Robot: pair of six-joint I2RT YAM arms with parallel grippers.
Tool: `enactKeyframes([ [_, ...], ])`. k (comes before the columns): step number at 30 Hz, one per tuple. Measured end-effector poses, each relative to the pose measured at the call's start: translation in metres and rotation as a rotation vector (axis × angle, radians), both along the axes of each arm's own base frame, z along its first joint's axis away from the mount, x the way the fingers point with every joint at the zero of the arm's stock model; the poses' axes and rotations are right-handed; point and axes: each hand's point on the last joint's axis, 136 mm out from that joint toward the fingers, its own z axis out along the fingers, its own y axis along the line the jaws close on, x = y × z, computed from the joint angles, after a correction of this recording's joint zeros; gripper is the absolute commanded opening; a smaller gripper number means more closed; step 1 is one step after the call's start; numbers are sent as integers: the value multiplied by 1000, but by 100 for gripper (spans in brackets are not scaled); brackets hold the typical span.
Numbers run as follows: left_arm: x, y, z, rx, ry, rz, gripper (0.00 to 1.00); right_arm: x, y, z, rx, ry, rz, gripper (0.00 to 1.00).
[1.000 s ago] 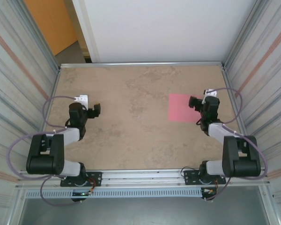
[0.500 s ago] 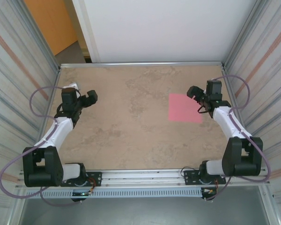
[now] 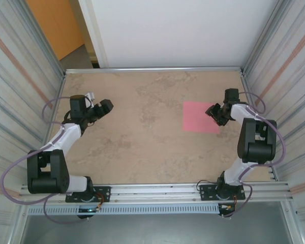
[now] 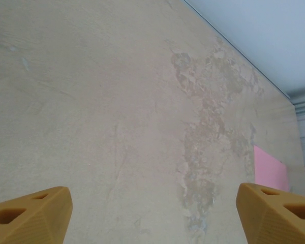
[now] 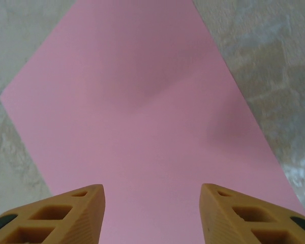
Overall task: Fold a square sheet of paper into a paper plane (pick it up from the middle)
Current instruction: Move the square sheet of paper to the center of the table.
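The square sheet of paper lies flat and unfolded on the right half of the table, pink and matte. My right gripper hangs open just over the sheet's right edge, and in the right wrist view the sheet spreads below the two orange fingertips with nothing between them. My left gripper is open far off at the left side of the table. In the left wrist view a corner of the pink sheet shows at the far right, well beyond the fingers. No paper plane is in view.
The tan marbled table is walled by corrugated metal panels on the left and right. A white wall stands behind the far edge. Both arm bases sit on the rail at the near edge.
The right gripper swung from beside the sheet down over its right edge, the arm's elbow lifting. The left gripper shifted slightly right and up. The sheet has not moved.
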Motion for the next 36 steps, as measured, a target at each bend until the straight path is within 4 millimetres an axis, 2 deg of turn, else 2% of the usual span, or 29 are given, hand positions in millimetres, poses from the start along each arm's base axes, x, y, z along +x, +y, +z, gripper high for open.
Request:
enactKeyframes([
  [2, 2, -6, 1, -4, 3, -16, 81, 9, -2, -5, 0, 15, 2, 43],
  [7, 4, -19, -6, -7, 30, -52, 81, 23, -7, -19, -23, 59, 0, 43],
  [11, 5, -26, -15, -11, 61, -74, 80, 24, -11, -29, -41, 95, 5, 44],
  [14, 6, -31, -18, -11, 70, -85, 79, 24, -10, -29, -49, 99, 8, 44],
  [18, 8, -41, -21, -14, 80, -106, 77, 20, -2, -32, -66, 116, 20, 40],
  [23, 7, -59, -33, -18, 117, -151, 72, 4, 33, -33, -80, 144, 56, 39],
  [31, -5, -94, -49, -43, 189, -212, 58, -62, 120, -34, -69, 234, 143, 39],
  [36, -25, -128, -54, -65, 230, -271, 51, -97, 155, -33, -18, 263, 126, 39],
])
